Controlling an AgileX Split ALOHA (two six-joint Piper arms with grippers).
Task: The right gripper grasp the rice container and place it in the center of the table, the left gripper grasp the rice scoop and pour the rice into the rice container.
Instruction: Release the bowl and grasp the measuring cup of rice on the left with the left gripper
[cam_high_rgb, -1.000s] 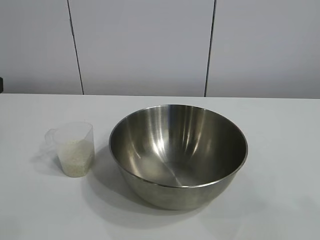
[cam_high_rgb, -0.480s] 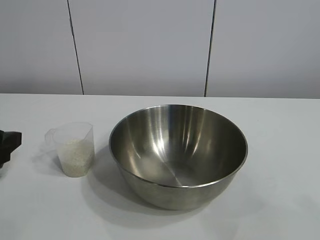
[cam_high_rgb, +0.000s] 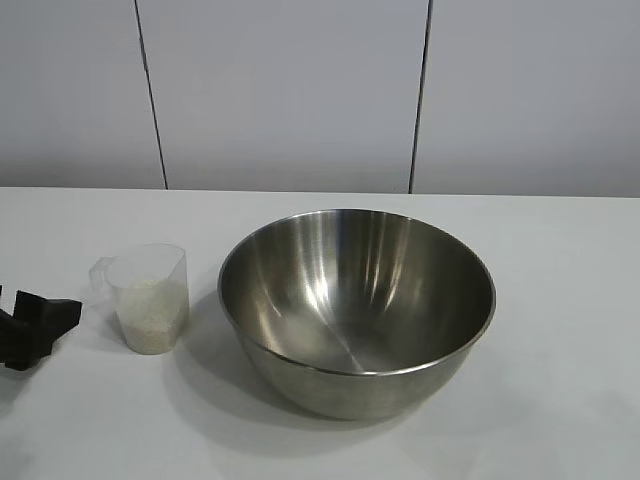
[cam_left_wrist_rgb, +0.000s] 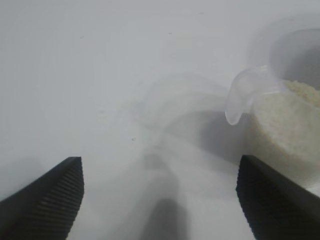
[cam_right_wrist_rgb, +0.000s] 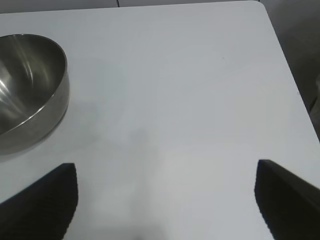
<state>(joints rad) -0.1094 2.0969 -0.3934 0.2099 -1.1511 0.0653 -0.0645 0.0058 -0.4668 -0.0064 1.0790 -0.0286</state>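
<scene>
The rice container (cam_high_rgb: 356, 305), a large shiny steel bowl, stands empty in the middle of the white table (cam_high_rgb: 560, 300). The rice scoop (cam_high_rgb: 148, 296), a small translucent cup holding white rice (cam_high_rgb: 152, 312), stands just left of it. My left gripper (cam_high_rgb: 45, 318) is open at the table's left edge, close to the scoop's left side and apart from it. In the left wrist view its fingertips (cam_left_wrist_rgb: 55, 192) are spread wide, with the scoop (cam_left_wrist_rgb: 280, 125) just ahead near one finger. My right gripper (cam_right_wrist_rgb: 165, 195) is open and empty, out of the exterior view, with the bowl (cam_right_wrist_rgb: 30, 85) well ahead.
A grey panelled wall (cam_high_rgb: 300, 90) stands behind the table. The table's corner and edge (cam_right_wrist_rgb: 280, 55) show in the right wrist view. White tabletop lies to the right of the bowl.
My left gripper has come in from the left edge and moved right toward the rice scoop. The scoop and the bowl have not moved.
</scene>
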